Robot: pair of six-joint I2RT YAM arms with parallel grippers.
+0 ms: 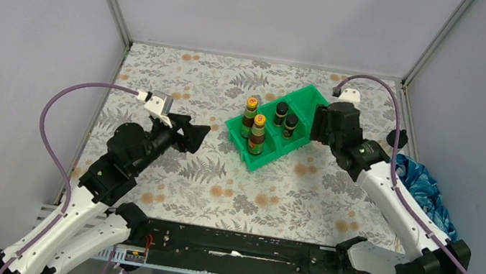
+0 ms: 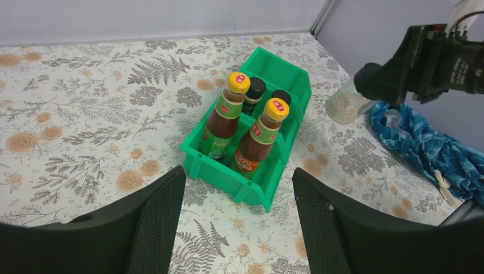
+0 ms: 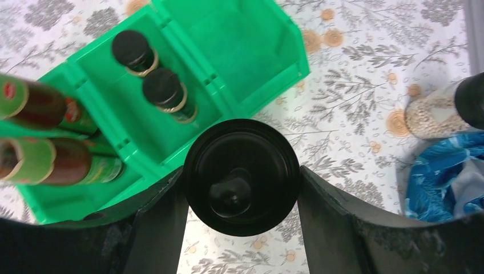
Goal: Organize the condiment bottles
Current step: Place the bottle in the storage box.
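Presently, the green bin sits slantwise on the flowered table, split into three compartments in a row. Two brown bottles with yellow caps and red-green labels stand upright side by side in the compartment at the end nearest the left arm. Two short dark jars with black caps stand together in the middle compartment.

The right tool is closed on a clear jar, with one finger on each side of its round black lid. Seen from the wrist, the lid overlaps the bin's side wall by the middle compartment and the table beside it. Whether the jar's base touches anything I cannot tell.

A second clear jar, holding something pale and grainy under a black lid, stands on the table outside the bin. It is just beside a crumpled blue cloth at the right edge.

The left tool hangs above the table near the bottle end of the bin. Its fingers are spread wide with nothing between them, and they face the brown bottles.
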